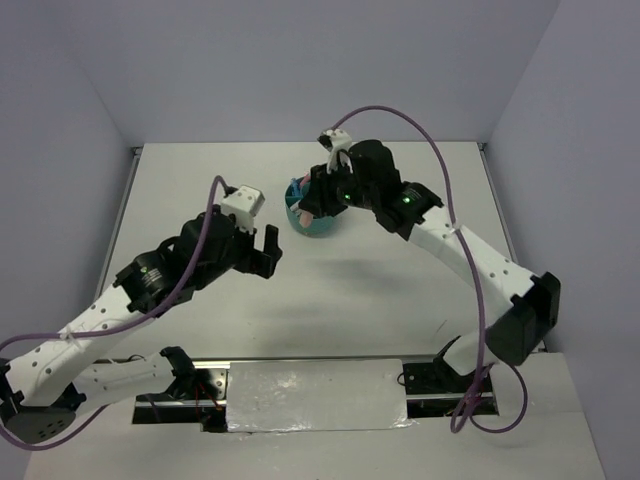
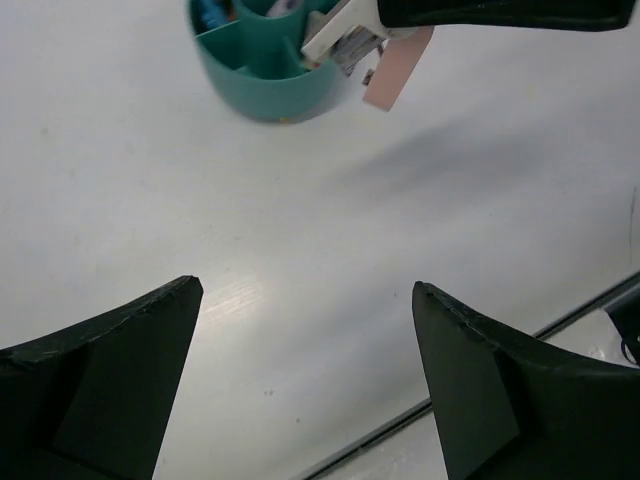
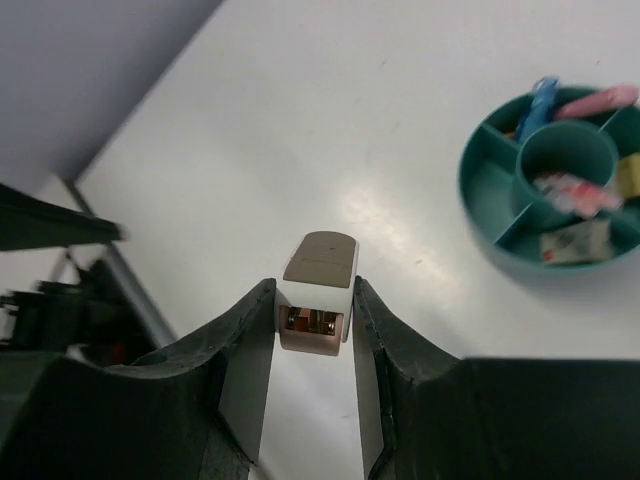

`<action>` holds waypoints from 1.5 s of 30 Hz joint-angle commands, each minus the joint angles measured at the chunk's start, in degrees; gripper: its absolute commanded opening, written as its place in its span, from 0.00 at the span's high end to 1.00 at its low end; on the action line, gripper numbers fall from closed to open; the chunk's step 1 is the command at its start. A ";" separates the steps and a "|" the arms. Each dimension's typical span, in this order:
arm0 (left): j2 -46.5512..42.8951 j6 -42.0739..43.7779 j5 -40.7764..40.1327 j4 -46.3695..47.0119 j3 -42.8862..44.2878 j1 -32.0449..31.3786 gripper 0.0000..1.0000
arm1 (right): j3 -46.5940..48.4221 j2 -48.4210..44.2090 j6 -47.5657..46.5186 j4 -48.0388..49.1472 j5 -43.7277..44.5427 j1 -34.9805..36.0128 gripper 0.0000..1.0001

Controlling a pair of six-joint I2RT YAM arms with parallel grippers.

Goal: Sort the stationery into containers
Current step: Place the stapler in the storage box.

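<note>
- Your right gripper (image 3: 312,300) is clenched on a pink-white block (image 3: 320,262), pinched between both fingers at lower centre of the right wrist view.
- In the left wrist view the block (image 2: 398,66) hangs at the top of the frame, just right of the tub (image 2: 270,85) and off the table (image 2: 300,200).
- The tub (image 3: 478,205) sits in the upper right of the right wrist view. Its compartments hold a blue capsule (image 3: 540,100), a pink capsule (image 3: 600,98), small pink-and-white pieces and a tan block (image 3: 575,242).
- In the top view the right gripper (image 1: 312,203) overlaps the tub (image 1: 318,228) at upper centre.
- Your left gripper (image 2: 307,288) is released, fingers wide apart over bare table, with nothing between them, lower left of the tub.
</note>
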 commanded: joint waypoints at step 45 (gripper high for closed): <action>-2.27 -1.66 -5.83 -11.88 4.70 1.05 0.01 | 20.46 33.00 -38.36 1.84 10.42 0.46 0.88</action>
